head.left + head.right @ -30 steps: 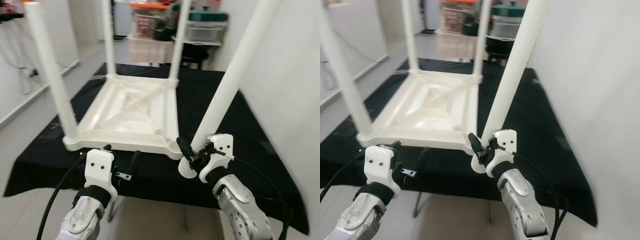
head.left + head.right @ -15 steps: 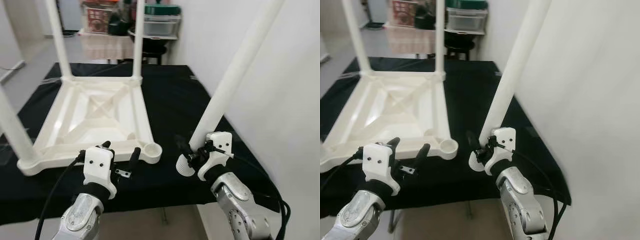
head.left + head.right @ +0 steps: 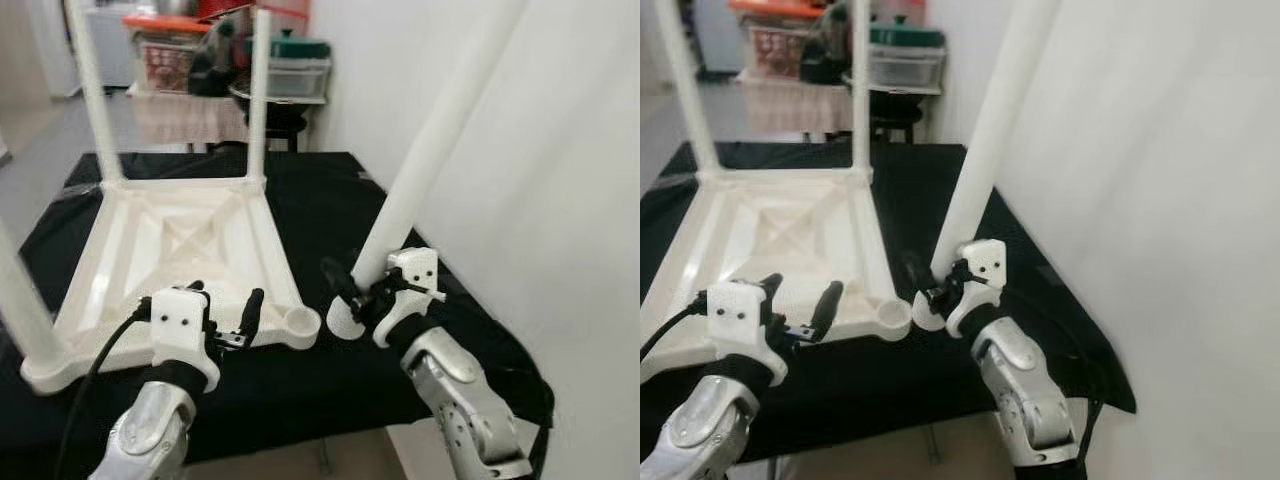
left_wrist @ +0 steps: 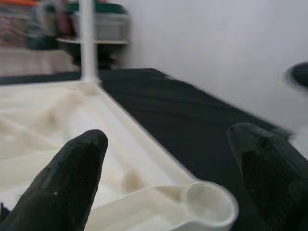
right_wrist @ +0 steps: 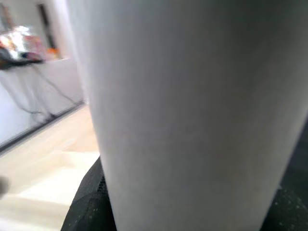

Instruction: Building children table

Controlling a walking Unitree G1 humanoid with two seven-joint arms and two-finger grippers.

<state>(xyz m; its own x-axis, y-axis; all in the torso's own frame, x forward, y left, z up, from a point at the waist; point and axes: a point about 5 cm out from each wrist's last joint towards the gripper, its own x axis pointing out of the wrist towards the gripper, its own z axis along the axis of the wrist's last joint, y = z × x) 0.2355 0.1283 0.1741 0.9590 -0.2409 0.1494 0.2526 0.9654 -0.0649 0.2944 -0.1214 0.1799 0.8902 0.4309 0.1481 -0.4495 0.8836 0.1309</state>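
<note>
Gripping the loose leg low, right gripper pinched it beside the upturned tabletop's empty socket; left gripper spread. Tilted leg risked cross-threading.

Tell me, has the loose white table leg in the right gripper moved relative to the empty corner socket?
Yes. The loose white table leg, held by the right gripper, has come closer to the empty corner socket.

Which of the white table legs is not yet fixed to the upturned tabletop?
The leg held in the right gripper, tilted, its lower end beside the empty corner socket; the others stand in their corners.
</note>
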